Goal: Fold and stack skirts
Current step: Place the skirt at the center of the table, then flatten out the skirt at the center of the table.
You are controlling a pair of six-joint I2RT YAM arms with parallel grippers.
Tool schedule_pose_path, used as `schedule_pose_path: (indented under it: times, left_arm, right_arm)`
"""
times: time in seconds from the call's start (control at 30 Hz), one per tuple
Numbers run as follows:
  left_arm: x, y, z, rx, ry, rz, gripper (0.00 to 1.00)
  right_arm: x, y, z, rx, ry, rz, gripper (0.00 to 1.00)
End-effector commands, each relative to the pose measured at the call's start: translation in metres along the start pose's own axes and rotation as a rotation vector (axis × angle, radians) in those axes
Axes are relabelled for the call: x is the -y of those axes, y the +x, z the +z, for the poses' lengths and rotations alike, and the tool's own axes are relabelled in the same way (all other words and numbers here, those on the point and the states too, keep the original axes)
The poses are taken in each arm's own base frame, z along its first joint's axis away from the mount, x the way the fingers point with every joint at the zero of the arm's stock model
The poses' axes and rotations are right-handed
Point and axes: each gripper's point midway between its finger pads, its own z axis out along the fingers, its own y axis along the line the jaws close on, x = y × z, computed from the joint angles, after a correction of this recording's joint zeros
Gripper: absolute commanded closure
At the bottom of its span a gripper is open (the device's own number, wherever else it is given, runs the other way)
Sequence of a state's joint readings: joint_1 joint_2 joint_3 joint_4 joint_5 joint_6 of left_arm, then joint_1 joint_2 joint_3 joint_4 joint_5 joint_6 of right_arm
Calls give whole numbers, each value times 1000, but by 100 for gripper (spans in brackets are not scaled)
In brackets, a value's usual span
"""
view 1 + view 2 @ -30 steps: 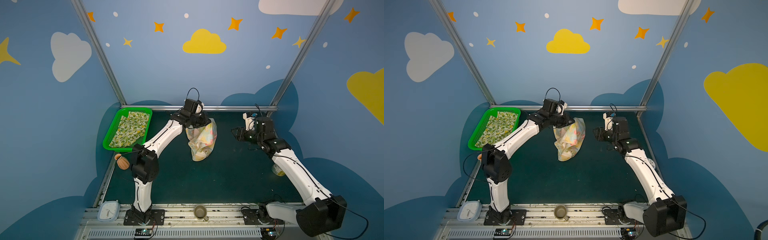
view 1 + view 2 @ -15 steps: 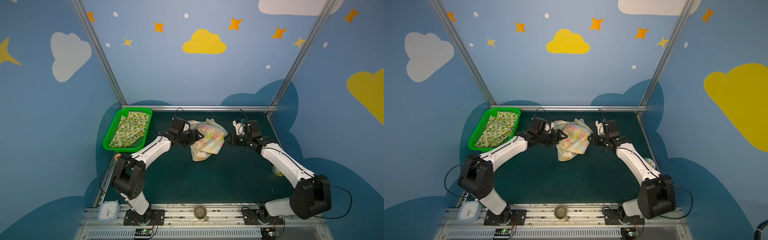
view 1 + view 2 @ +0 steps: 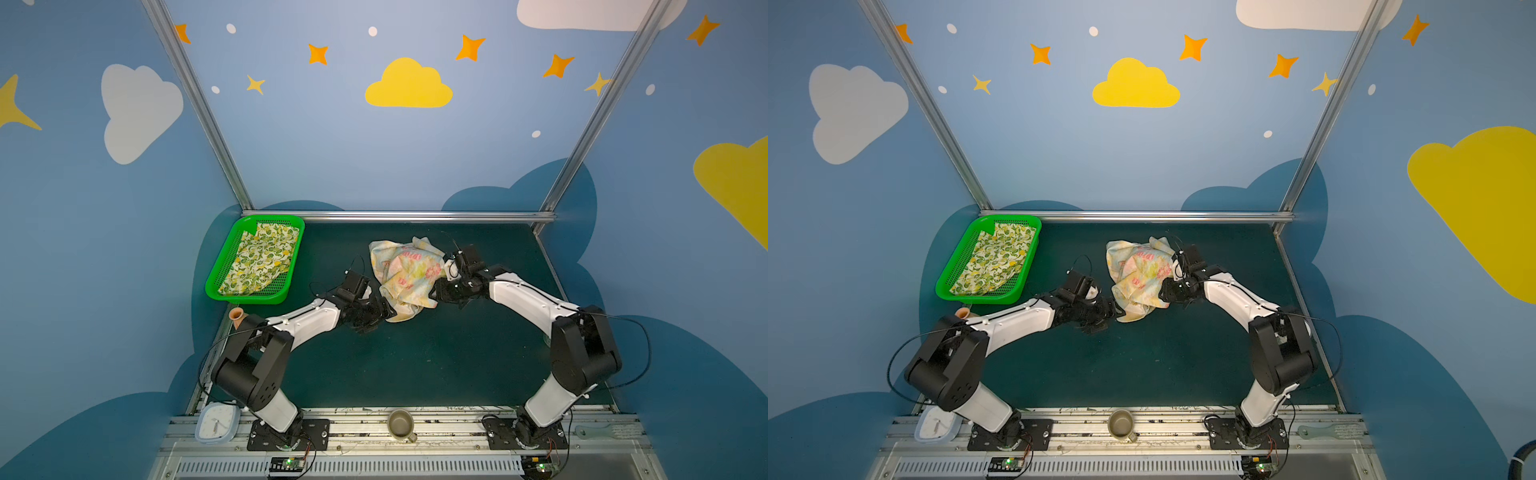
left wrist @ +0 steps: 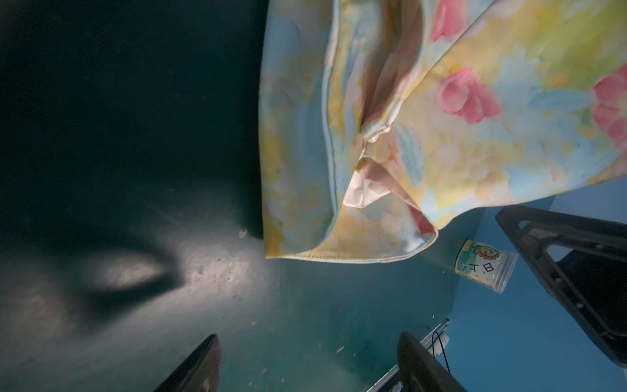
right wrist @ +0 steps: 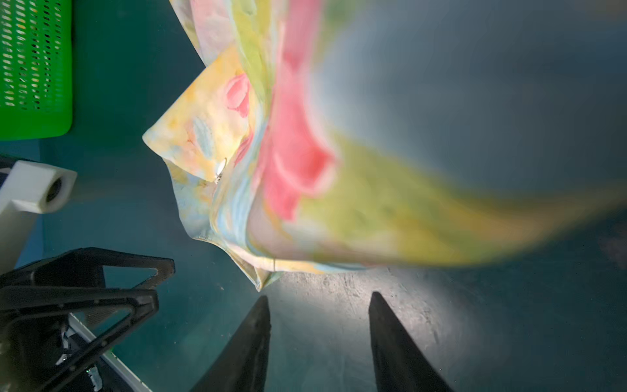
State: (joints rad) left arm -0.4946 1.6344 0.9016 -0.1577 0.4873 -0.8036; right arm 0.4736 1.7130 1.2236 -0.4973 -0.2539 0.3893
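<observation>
- Both my top views look down from high, sharing the dark green tabletop [image 3: 395,365].
- Both wrist cameras closely face the pale yellow flowered cloth skirt [image 4: 441,135].

— Where does everything sit?

— The green plastic mesh basket [image 3: 249,297] is in the back left corner of the dark green matted table [image 3: 415,365]. The cream lemon-print cloth skirt [image 3: 262,259] lies inside it.

— And the second garment?

— The pale yellow flowered cloth skirt [image 3: 405,276] is heaped mid-table, right of the basket. The left gripper [image 3: 384,309] is at its near left edge and the right gripper [image 3: 436,293] at its right.

— And up front?

— A small terracotta clay pot [image 3: 237,316] is just before the basket. A round grey ceramic mug [image 3: 401,423] stands on the metal front rail [image 3: 457,424] between the arm bases.
</observation>
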Motion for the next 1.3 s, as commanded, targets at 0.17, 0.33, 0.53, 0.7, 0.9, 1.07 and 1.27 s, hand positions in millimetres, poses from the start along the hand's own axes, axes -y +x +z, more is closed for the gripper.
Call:
schedule_pose_path:
  times: [0.17, 0.33, 0.53, 0.7, 0.9, 1.07, 1.27]
  left_arm:
    - [13, -22, 29, 33, 16, 1, 23]
    - [8, -31, 40, 54, -7, -2, 27]
    - [6, -41, 45, 87, -23, 1, 38]
    - [3, -44, 45, 95, -54, 25, 50]
    - [1, -44, 44, 101, -67, 37, 72]
    - [-1, -45, 44, 102, -77, 40, 95]
    - [0, -45, 42, 102, -77, 46, 96]
  right_arm:
    - [15, -2, -1, -21, 108, 2, 54]
    - [19, 2, -7, -20, 121, -16, 50]
    - [26, 2, -12, -4, 91, 8, 47]
    - [33, -1, -12, 11, 57, 34, 45]
    - [33, -10, 0, 31, 25, 17, 41]
    - [35, -19, 15, 45, 15, 5, 38]
    - [25, -35, 27, 63, -46, -1, 42]
